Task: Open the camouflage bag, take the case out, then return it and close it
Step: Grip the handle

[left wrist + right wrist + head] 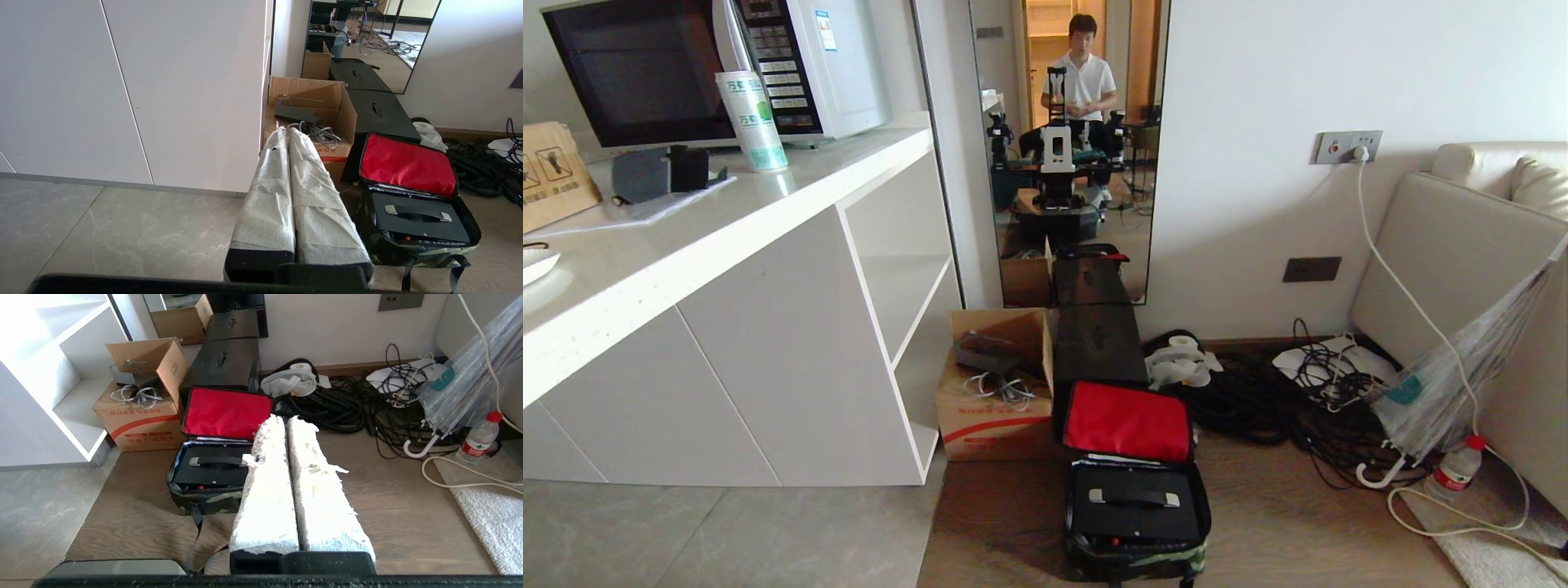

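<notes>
In the head view, the camouflage bag point(1135, 506) lies on the wooden floor at about 6 o'clock of the picture. Its red-lined flap point(1128, 421) stands open against the taller black box point(1098, 343) behind it. The case point(1135, 503) lies flat inside, and its handle point(1134, 496) runs from 9 to 3 o'clock. No arm shows in this view.

In the left wrist view, the left gripper point(288, 134) has its two wrapped fingers pressed together and holds nothing. The bag point(416, 228) is toward 4 o'clock from the fingertips, well apart, and the handle point(417, 212) lies across the fingers' direction.

In the right wrist view, the right gripper point(286, 418) is also closed together and empty. The bag point(206, 477) is toward 8 o'clock from the fingertips, and the fingers hide its right end in this picture. The handle point(218, 460) again lies crosswise. I judge that the bag lies between the two arms, and the right one is nearer.
</notes>
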Robot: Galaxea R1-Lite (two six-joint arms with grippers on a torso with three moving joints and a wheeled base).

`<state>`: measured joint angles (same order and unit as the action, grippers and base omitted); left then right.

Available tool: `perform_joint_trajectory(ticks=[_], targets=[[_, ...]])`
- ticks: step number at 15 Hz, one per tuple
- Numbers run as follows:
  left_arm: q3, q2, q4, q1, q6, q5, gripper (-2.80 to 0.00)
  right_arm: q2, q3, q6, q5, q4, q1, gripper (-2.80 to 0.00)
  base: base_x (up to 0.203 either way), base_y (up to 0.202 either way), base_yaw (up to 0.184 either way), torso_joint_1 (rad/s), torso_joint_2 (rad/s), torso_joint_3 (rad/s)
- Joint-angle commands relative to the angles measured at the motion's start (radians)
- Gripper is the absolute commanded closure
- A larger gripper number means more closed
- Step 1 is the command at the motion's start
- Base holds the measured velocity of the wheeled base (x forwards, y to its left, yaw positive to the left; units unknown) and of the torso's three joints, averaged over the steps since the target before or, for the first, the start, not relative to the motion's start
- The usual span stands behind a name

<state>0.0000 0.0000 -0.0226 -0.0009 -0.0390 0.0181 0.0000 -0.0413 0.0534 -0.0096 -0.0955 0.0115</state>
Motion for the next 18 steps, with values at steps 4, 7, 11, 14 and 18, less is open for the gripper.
perform_joint_trajectory(ticks=[4, 7, 11, 14, 18], targets=[[0.009, 0.0, 0.0, -0.001, -0.001, 0.0, 0.0, 0.002, 0.0, 0.0, 0.0, 0.0, 0.001, 0.0, 0.0, 0.0, 0.0, 0.0, 0.0, 0.0], [0.009, 0.0, -0.002, -0.001, -0.001, 0.0, 0.0, 0.002, 0.0, 0.0, 0.0, -0.001, 0.001, 0.0, 0.0, 0.0, 0.0, 0.0, 0.0, 0.0], [0.009, 0.0, -0.001, -0.001, -0.001, 0.0, 0.0, 0.001, 0.0, 0.0, 0.0, 0.0, 0.001, 0.0, 0.0, 0.0, 0.0, 0.0, 0.0, 0.0], [0.009, 0.0, 0.0, 0.001, -0.001, 0.0, 0.0, 0.001, 0.0, 0.0, 0.0, 0.0, 0.001, 0.0, 0.0, 0.0, 0.0, 0.0, 0.0, 0.0], [0.009, 0.0, -0.001, 0.0, -0.001, 0.0, 0.0, 0.0, 0.0, 0.0, 0.0, 0.0, 0.001, 0.0, 0.0, 0.0, 0.0, 0.0, 0.0, 0.0]])
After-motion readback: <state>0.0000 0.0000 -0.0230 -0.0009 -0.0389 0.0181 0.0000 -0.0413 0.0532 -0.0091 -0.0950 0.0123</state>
